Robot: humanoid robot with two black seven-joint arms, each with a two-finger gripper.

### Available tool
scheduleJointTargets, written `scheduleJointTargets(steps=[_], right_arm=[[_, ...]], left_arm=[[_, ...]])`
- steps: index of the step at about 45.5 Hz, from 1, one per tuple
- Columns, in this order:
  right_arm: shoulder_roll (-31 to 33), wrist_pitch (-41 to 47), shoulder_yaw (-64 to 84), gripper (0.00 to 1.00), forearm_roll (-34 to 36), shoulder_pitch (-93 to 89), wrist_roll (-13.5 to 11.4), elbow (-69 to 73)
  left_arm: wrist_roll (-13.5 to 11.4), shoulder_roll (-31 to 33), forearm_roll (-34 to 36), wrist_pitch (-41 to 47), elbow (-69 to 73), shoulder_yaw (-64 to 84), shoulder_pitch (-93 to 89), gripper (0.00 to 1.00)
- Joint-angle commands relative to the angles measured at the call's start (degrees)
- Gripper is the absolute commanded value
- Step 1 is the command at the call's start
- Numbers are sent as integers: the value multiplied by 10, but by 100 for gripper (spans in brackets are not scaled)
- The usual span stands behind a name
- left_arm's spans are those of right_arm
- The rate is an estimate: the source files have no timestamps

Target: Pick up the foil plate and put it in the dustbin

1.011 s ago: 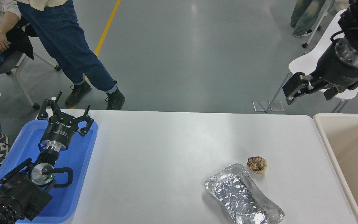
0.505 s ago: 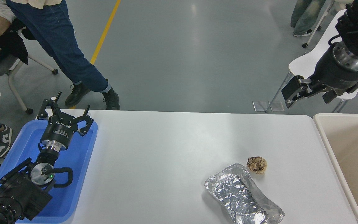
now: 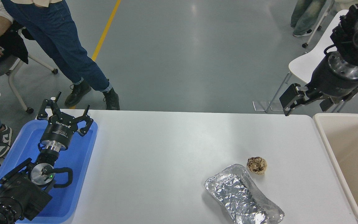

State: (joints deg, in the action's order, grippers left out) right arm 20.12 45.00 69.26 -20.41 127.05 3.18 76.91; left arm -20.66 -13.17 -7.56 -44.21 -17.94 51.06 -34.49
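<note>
The foil plate (image 3: 243, 196), a crinkled silver oblong tray, lies on the white table (image 3: 172, 155) near its front edge, right of the middle. The beige dustbin (image 3: 350, 161) stands at the table's right end. My right gripper (image 3: 306, 101) is open and empty, held high above the table's far right corner, well away from the plate. My left gripper (image 3: 64, 116) is open and parked over the blue tray (image 3: 79, 161) at the lower left.
A small crumpled brown paper ball (image 3: 256, 164) lies just beyond the plate's far end. A person in jeans (image 3: 73, 59) stands at the far left, another sits beside. A white chair (image 3: 306, 63) stands behind the right gripper.
My right gripper has shifted slightly to the left and lower, still empty and open. The person at the far left has shifted their legs. The plate has not moved.
</note>
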Motion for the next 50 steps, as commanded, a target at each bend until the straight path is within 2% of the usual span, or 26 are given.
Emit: scheduleJointTargets(steps=[1,7,15,23,25,29,45,50], right_arm=[[-6,0,-23,100,1,-30,1,-1],[-46,0,-49,100,-9,-73,-1,-1],[-57,0,-75,100,-20,-102,-3,1],[-72,0,-115,100,-96,-167,-3,1],[-73,0,-116,96,-109,-177,-3,1],[-74,0,-113,96,-126,-191,-3,0],[-75,-224,-106,96,-132,-315,-3,-4],[-75,-256,-106,96,-133,-342,-3,-4]], left_arm=[[0,0,0,0,0,0,0,100],[0,1,0,0,0,0,-1,100],[0,1,0,0,0,0,-1,100],[1,1,0,0,-1,0,-1,100],[1,1,0,0,0,0,-1,100],[0,1,0,0,0,0,-1,100],[0,1,0,-1,0,0,-1,100],[0,1,0,-1,0,0,-1,100]])
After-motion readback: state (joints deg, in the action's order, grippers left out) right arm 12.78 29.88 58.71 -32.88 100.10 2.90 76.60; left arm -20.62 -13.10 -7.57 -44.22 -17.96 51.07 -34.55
